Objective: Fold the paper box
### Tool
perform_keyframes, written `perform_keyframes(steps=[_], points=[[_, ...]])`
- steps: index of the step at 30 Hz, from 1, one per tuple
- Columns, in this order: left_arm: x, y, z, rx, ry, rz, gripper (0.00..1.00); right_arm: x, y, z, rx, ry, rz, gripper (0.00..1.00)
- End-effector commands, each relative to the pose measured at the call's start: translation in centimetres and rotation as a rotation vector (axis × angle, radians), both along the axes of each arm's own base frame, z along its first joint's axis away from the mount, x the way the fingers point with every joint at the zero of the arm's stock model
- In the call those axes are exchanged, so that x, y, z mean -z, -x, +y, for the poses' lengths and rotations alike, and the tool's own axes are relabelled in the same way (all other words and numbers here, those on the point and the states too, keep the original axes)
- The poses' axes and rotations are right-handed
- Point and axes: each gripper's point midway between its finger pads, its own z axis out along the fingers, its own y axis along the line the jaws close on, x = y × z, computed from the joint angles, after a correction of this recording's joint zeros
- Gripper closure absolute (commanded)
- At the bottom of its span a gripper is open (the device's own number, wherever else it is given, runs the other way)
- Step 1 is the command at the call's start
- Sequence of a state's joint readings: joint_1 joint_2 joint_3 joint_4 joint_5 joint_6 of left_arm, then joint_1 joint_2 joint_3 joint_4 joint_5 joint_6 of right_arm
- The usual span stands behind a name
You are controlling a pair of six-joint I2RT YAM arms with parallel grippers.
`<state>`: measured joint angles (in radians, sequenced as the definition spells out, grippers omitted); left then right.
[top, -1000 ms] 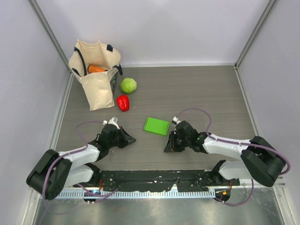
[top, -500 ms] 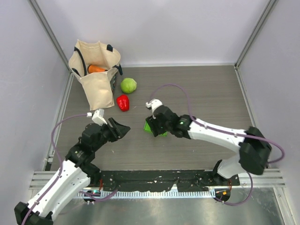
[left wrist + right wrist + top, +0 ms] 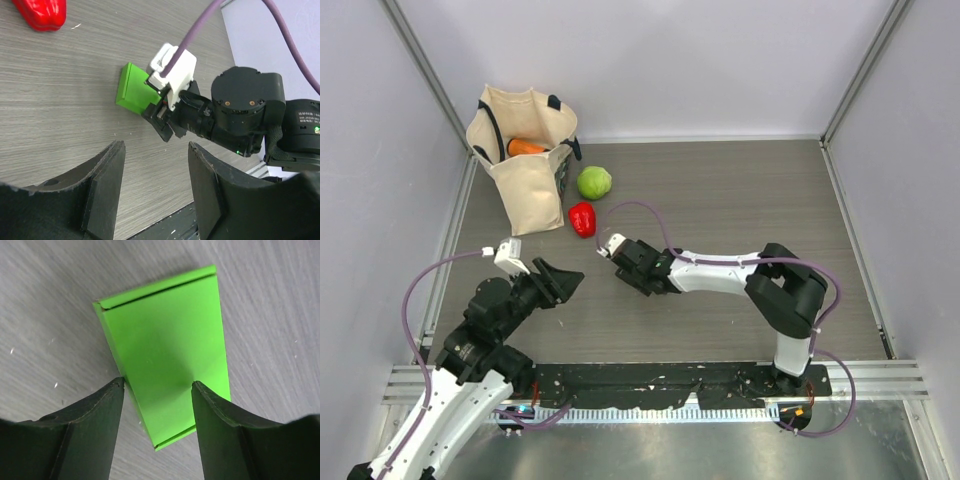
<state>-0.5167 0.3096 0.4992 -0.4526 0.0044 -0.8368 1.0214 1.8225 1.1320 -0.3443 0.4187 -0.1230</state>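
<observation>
Nearest to the arm bases, the left claw [image 3: 568,281] is hanging over the bare counter [image 3: 750,200], to the left of centre. Its jaws are standing wide apart and are gripping nothing; in the left wrist view only wood-grain surface is showing between its fingers [image 3: 107,185].

Just beyond it and to its right, the right arm is reaching across the middle of the counter, with the right claw [image 3: 157,385] pointing down at the paper box [image 3: 167,365]. I am reading these jaws as wide apart too, and the right wrist view is showing the box lying between and beneath them. The box is shallow, bright green, with a crease running along its far edge. It is resting on the counter near the centre. In the left wrist view one end of it is sticking out from under the right claw. In the top view the claw is hiding it. I cannot tell whether the fingers are touching the card.

Farther back, a red pepper [image 3: 582,218] is lying on the counter, well apart from the box. Just behind the pepper, a round pale-green vegetable [image 3: 594,182] is sitting. At the far left, a cream tote bag [image 3: 525,190] is standing open with an orange item [image 3: 527,147] inside.
</observation>
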Motion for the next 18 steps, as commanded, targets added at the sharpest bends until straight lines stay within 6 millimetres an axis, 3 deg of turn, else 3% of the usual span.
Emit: perform_keyframes(steps=[1, 10, 14, 18], points=[[-0.2, 0.4, -0.4, 0.039, -0.004, -0.009, 0.43, -1.9, -2.6, 1.8, 0.01, 0.0, -0.117, 0.39], [-0.9, 0.2, -1.0, 0.073, -0.025, -0.03, 0.43, 0.0, -5.5, 0.9, 0.181, 0.04, -0.145, 0.41], [-1.3, 0.1, -1.2, 0.091, -0.04, -0.036, 0.43, 0.3, -7.4, -1.6, 0.293, 0.039, -0.141, 0.41], [-1.6, -0.1, -1.5, 0.112, -0.052, -0.048, 0.43, 0.7, -9.7, -7.0, 0.406, 0.08, -0.113, 0.42]])
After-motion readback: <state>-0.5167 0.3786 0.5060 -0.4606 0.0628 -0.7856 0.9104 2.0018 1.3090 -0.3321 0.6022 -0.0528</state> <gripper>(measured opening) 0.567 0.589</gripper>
